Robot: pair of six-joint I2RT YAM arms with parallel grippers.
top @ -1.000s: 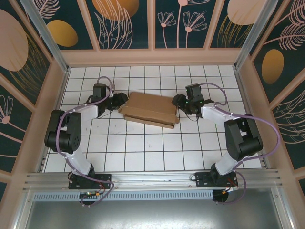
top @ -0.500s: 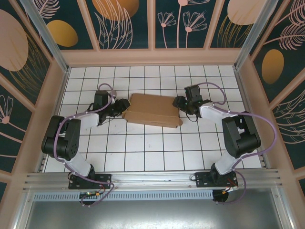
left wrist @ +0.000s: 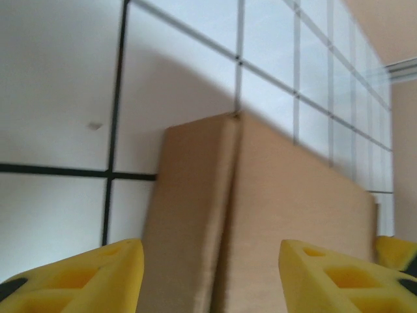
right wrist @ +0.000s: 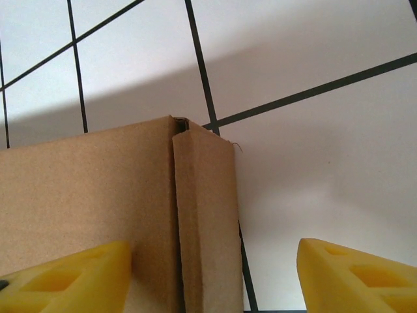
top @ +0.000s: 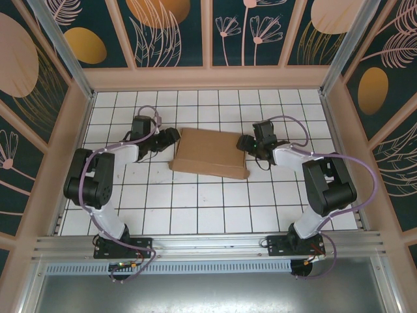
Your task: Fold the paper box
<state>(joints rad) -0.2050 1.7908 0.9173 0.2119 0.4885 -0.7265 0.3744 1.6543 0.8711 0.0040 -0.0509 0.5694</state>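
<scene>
We see the paper box [top: 210,153], folded shut, mid table [top: 195,208], toward the far edge. Left gripper [top: 171,137] and right gripper [top: 245,143] flank its L & R ends, both wide open, gripping nothing, box ends reaching in between the fingers [left wrist: 98,277]. Prob. final squaring step; next needs an even inward press.

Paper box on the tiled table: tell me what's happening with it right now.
Two robot arms flank the paper box, which lies flat on the tiled table and looks folded shut. The left gripper sits at its left end, the right gripper at its right end. In both wrist views the jaws are spread wide with a box end between them, not clamped on it.
</scene>
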